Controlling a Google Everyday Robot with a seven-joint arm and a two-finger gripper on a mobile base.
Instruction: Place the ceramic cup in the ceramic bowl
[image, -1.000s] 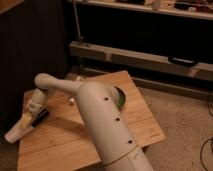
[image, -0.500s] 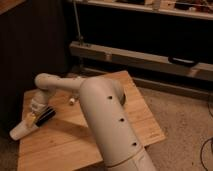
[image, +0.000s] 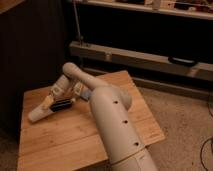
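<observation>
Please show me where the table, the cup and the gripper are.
table (image: 65, 140): camera view, bare wood near the front.
cup (image: 37, 114): camera view, middle of its white side.
gripper (image: 54, 103): camera view, over the table's left part, at the cup's upper end.

On my feed the wooden table (image: 55, 141) stands on a speckled floor (image: 182, 117). Behind the table runs a grey metal rail (image: 125, 56), with a black handle (image: 181, 61) toward its right end. A dark panel (image: 30, 45) rises left of the table. The gripper (image: 49, 103) is over the table's left part.
</observation>
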